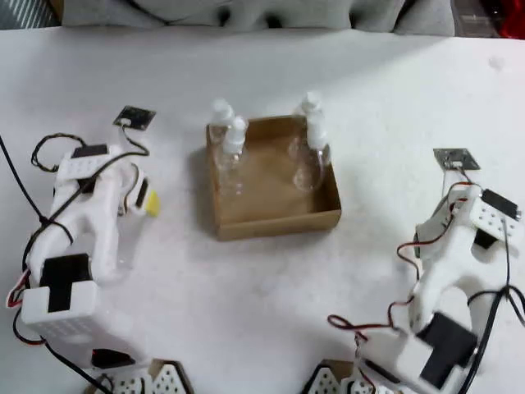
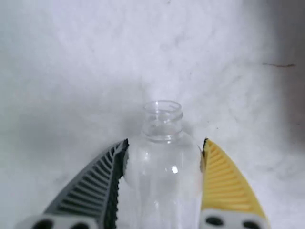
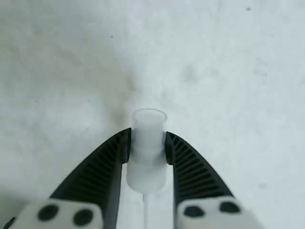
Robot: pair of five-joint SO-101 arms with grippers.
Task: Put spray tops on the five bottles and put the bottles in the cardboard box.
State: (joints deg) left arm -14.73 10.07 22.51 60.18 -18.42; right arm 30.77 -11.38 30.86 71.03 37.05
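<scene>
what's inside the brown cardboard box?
Four clear plastic bottles with white spray tops stand in the brown cardboard box: two far-left, two far-right. Brown floor shows in front; floor behind the bottles is covered by them.

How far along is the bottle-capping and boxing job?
Done: four clear plastic bottles with white spray tops stand in the brown cardboard box. In hand: the left gripper holds the fifth, uncapped clear bottle; the right gripper holds a white spray top. Remaining: cap that bottle and box it.

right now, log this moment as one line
left gripper: shut on clear open-necked plastic bottle | right gripper: shut on white plastic spray top | brown cardboard box: four topped bottles inside
</scene>
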